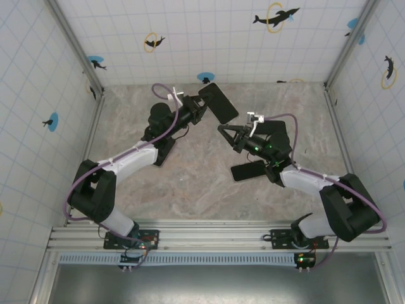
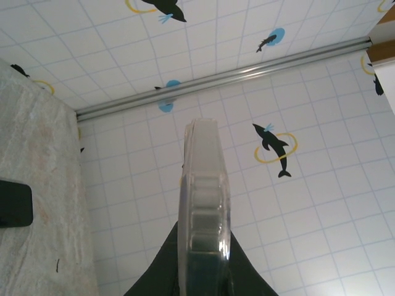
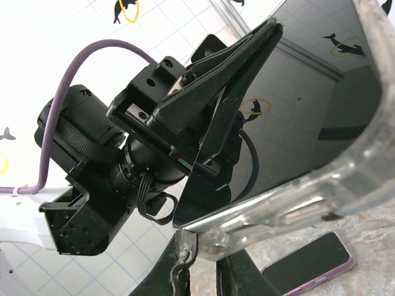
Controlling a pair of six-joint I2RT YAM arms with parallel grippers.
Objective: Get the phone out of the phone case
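Clear plastic rims the phone case (image 1: 219, 101), which the left gripper (image 1: 205, 106) clamps by one end and holds raised off the table (image 1: 190, 190). Its dark glossy face mirrors the tiled wall in the right wrist view. The left arm rises from its base, elbow bent out to the left, forearm stretched toward the back middle of the table. The right arm folds in from the right, forearm low and wrist turned toward the case. The right gripper (image 1: 229, 136) stands with jaws nearly shut, closed on the case's lower corner. The phone (image 1: 248, 170) — dark, with a purple edge — lies flat on the table under the left arm, apart from the case.
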